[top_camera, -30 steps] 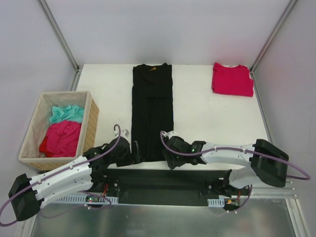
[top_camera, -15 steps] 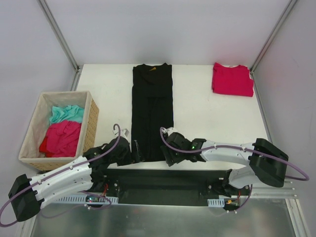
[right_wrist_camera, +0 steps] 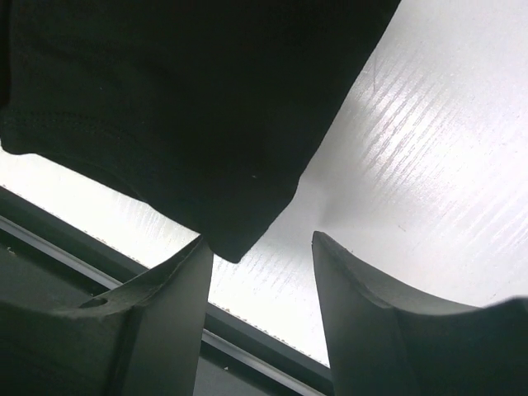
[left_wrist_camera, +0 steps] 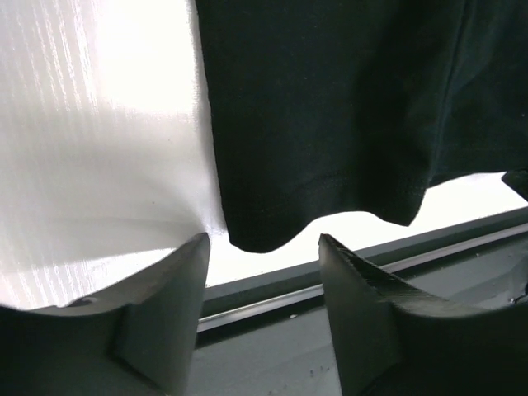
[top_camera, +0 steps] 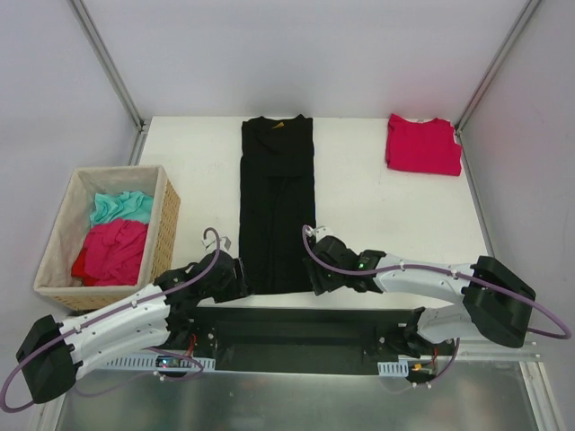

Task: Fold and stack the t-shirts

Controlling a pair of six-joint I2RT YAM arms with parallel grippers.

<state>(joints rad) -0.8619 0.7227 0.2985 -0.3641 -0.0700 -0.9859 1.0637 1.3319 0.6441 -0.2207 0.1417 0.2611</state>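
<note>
The black t-shirt (top_camera: 277, 206) lies folded into a long narrow strip down the middle of the white table (top_camera: 386, 215), collar at the far end. The red t-shirt (top_camera: 422, 144) sits folded at the back right corner. My left gripper (top_camera: 243, 280) is at the strip's near left hem corner and my right gripper (top_camera: 314, 280) at its near right corner. In the left wrist view the left gripper (left_wrist_camera: 264, 247) is open, with the black hem (left_wrist_camera: 330, 107) just beyond its tips. The right gripper (right_wrist_camera: 260, 243) is open too, the black corner (right_wrist_camera: 181, 107) touching its left finger's tip.
A woven basket (top_camera: 166, 211) stands at the left edge, holding teal cloth (top_camera: 121, 206) and pink cloth (top_camera: 112, 251). The table's near edge and a dark rail (top_camera: 296, 328) run just on the near side of both grippers. Metal frame posts rise at the back corners.
The right gripper has shifted a little to the right along the near hem. The left gripper has settled slightly lower at its corner. The shirts have not moved.
</note>
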